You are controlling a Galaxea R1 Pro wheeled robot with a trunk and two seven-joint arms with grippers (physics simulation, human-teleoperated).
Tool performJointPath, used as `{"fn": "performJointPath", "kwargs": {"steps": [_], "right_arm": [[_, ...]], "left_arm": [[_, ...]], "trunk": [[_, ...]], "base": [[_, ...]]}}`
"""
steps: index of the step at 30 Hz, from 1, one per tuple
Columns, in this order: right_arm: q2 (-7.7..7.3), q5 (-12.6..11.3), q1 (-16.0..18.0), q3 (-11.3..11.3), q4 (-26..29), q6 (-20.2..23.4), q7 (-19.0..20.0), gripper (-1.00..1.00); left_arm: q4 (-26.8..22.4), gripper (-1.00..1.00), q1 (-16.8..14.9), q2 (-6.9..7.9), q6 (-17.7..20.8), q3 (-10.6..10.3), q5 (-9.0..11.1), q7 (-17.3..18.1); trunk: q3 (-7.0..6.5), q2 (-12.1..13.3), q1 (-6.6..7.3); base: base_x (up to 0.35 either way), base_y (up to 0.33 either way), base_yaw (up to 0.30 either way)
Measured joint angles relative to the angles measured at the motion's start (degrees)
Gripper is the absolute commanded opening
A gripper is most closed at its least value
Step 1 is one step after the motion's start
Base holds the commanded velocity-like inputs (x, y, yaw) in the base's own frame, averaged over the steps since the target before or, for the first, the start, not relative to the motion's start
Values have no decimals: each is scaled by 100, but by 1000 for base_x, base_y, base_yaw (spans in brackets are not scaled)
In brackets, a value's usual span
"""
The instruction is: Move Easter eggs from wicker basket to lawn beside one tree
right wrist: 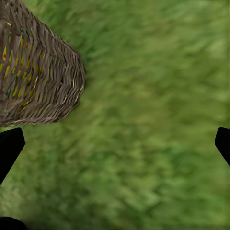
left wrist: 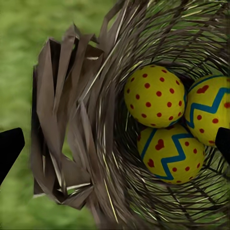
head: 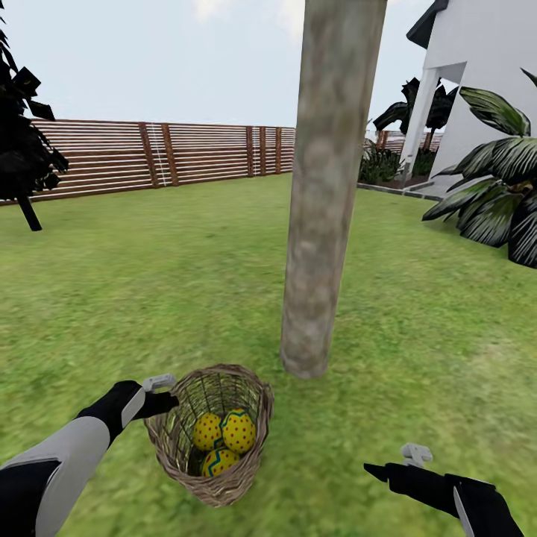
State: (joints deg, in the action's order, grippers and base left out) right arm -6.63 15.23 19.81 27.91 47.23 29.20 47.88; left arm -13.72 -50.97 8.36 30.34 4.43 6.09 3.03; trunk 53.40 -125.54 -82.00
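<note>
Wicker basket (head: 212, 440) on lawn (head: 149, 283) just ahead of us, tipped, mouth facing up toward us. Three Easter eggs (head: 224, 440) inside basket, touching one another. Tree (head: 328, 186) behind basket, slightly to right, near it but apart. Our left gripper (head: 165, 394) at basket's left rim; right gripper (head: 388, 466) over grass, well right of basket. Fence (head: 149, 156) runs across far edge of lawn. House (head: 485, 89) at far right, palm (head: 500, 186) before it.
</note>
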Motion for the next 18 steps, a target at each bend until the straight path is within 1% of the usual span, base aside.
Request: {"fn": "performJointPath", "kwargs": {"steps": [3, 6, 8, 9, 11, 12, 13, 16, 18], "right_arm": [[-6, -5, 0, 0, 7, 0, 0, 100], [-86, -12, 0, 2, 16, -1, 50, 100], [-113, -14, 0, 8, 27, -1, 66, 100], [-204, -24, 0, 136, 65, 2, 103, 100], [-228, -23, 1, 306, 102, 9, 172, 100], [-238, -17, 1, 393, 131, 20, 278, 100], [-245, -15, 0, 417, 141, 28, 349, 100], [-340, -15, 0, 456, 275, 138, 728, 100], [-421, -18, 0, 490, 393, 347, 1055, 100]], "left_arm": [[0, 100, 0, 5, 4, 0, -3, 0], [0, 100, 0, 9, 14, 0, -1, 0], [0, 100, 0, 9, 15, 0, -1, 0], [-1, 100, 0, 9, 21, 3, 0, 0], [1, 100, 0, 9, 22, 1, 0, 0], [1, 100, 0, 9, 22, 2, 0, 0], [1, 100, 0, 9, 22, 1, 0, 0], [2, 100, 0, 1, 27, 0, -2, 0], [1, 100, 0, -11, 37, -10, -12, -5]], "trunk": [[-54, 120, 66], [-108, 241, 132], [-144, 321, 176], [-162, 361, 198], [-197, 441, 242], [-215, 481, 264], [-233, 521, 286], [-287, 642, 352], [-323, 722, 395]], "base": [[0, 0, 0], [0, 0, 0], [0, 0, 0], [0, 0, 0], [0, 0, 0], [0, 0, 0], [0, 0, 0], [0, 0, 0], [0, 0, 0]]}}
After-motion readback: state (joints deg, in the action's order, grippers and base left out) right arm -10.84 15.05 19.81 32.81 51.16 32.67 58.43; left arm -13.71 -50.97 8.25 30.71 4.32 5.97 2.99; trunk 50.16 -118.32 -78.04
